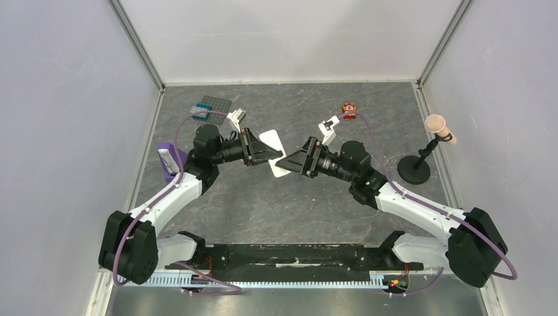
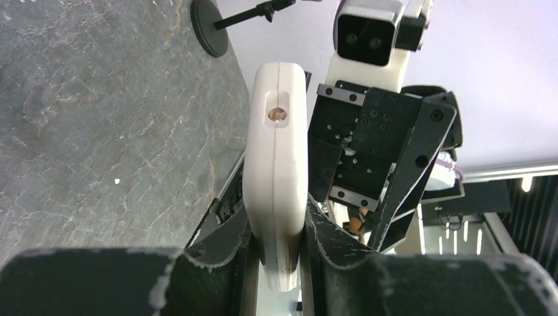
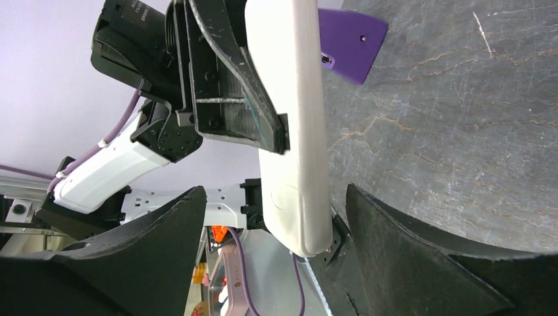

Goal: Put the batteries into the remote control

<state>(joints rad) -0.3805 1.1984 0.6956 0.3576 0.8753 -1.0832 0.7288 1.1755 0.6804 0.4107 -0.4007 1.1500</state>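
The white remote control [image 1: 272, 141] is held above the table's middle, edge-on between the fingers of my left gripper [image 1: 263, 150]. In the left wrist view the left gripper [image 2: 278, 224] is shut on the remote [image 2: 279, 151], whose end has a small slot. My right gripper [image 1: 289, 162] faces it from the right. In the right wrist view the right gripper [image 3: 273, 194] is wide open around the remote's free end [image 3: 293, 131], touching neither side. I cannot make out the batteries; a small bluish thing [image 1: 199, 109] lies by a grey studded plate [image 1: 215, 105].
A purple stand with a white piece [image 1: 170, 158] stands at the left, also in the right wrist view [image 3: 347, 38]. A red-orange toy block [image 1: 349, 108] lies at the back. A black round-based stand [image 1: 414, 170] with a pinkish head is at the right.
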